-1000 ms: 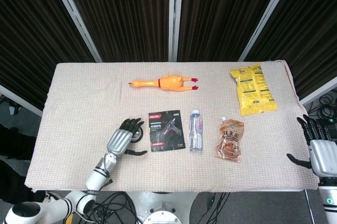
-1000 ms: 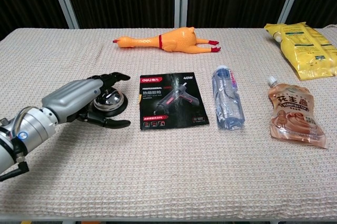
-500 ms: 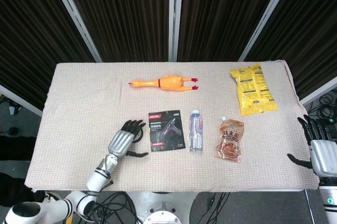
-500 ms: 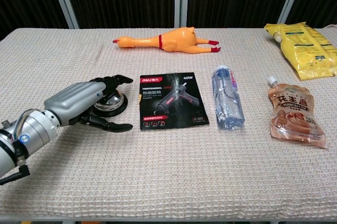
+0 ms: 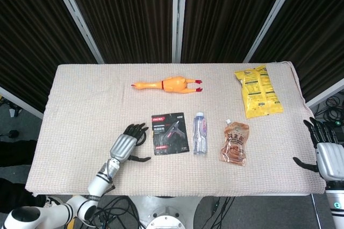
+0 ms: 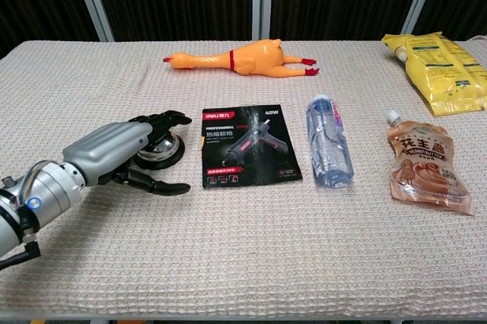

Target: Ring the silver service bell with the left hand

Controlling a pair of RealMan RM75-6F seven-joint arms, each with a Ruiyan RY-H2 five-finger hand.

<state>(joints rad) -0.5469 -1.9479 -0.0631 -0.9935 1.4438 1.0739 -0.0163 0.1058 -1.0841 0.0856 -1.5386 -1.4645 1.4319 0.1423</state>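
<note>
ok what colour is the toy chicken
Orange-yellow with a red band; the chicken shows best in the chest view.

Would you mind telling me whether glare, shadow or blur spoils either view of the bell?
Chest view: sharp, evenly lit; the silver bell shows small bright reflections, and the left hand covers its near side. Head view: also sharp, but the bell is small and mostly hidden under the fingers.

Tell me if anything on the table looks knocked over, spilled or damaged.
Nothing stands out. The bottle lies on its side, capped, with no spill visible. The left hand is over the bell, which sits upright.
</note>
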